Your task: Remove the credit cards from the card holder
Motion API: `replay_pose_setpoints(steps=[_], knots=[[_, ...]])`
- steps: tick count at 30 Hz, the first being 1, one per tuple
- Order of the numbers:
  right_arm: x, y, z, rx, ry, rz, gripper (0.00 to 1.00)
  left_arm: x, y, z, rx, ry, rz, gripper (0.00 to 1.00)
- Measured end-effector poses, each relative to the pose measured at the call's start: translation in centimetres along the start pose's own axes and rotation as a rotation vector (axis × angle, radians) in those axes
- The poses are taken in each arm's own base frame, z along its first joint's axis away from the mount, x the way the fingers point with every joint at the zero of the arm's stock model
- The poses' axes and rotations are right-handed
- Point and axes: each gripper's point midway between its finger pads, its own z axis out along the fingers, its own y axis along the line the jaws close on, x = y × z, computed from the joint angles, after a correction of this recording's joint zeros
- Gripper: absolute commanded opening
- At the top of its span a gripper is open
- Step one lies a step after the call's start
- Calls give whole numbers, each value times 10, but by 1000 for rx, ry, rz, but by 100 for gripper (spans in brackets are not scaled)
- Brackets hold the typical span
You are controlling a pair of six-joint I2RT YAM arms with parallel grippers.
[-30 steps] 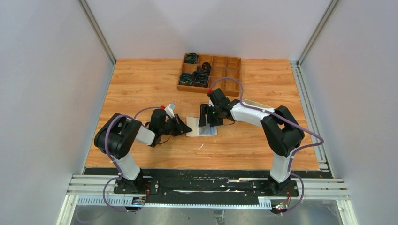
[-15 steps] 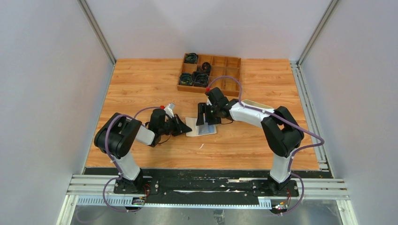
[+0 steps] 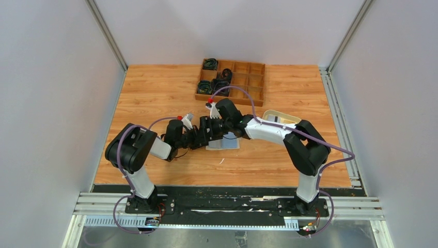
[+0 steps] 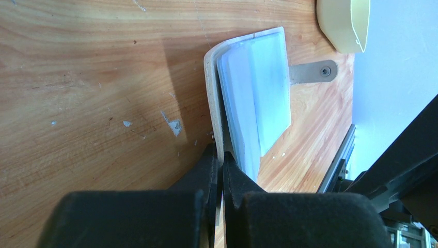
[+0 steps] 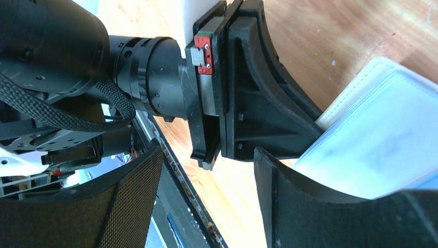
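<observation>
Table [image 3: 155, 103]: You have a wood-grain top with both arm bases along its near edge.
Compartment box [image 3: 243, 77]: Find it at the far middle of the table. Its left-hand cells hold dark coiled items [image 3: 214, 85]; you cannot identify them at this size.
Cream tray [image 3: 281, 116]: It sits right of centre, partly behind the right arm. Your left wrist view shows its rim [image 4: 343, 23] beyond the card holder.
Left gripper [image 3: 199, 138]: Its jaws are pressed together on the tan cover of the card holder, at the edge nearest the wrist camera [image 4: 221, 163].
Right gripper [image 3: 206, 129]: Its jaws stand apart and hold nothing. In your right wrist view they flank the left gripper's fingers [image 5: 206, 155].
Card holder [image 3: 223, 143]: It lies open on the table at centre, between the two grippers. One cover curves up into the left jaws [image 4: 212, 77].
Credit cards [image 4: 258, 93]: You see a pale blue-white stack inside the holder, with at least one already out in the cream tray.
Snap tab [image 4: 310, 71]: It lies flat on the wood, projecting from the holder toward the tray.
</observation>
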Motion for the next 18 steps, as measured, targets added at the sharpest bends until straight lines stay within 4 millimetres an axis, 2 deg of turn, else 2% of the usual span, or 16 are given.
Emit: replay_pose_setpoints(steps=[3,8,14,18], knots=[[-2,-2,0,1,-13,-2,69,0,0,0,0,0,0,0],[7,-22,-4,50,-25,16,69,0,0,0,1,1,3,0],[4,-62,-19,101,-83,59,69,0,0,0,1,0,4,0],[10,-90,-29,128,-110,104,69,0,0,0,1,1,5,0]])
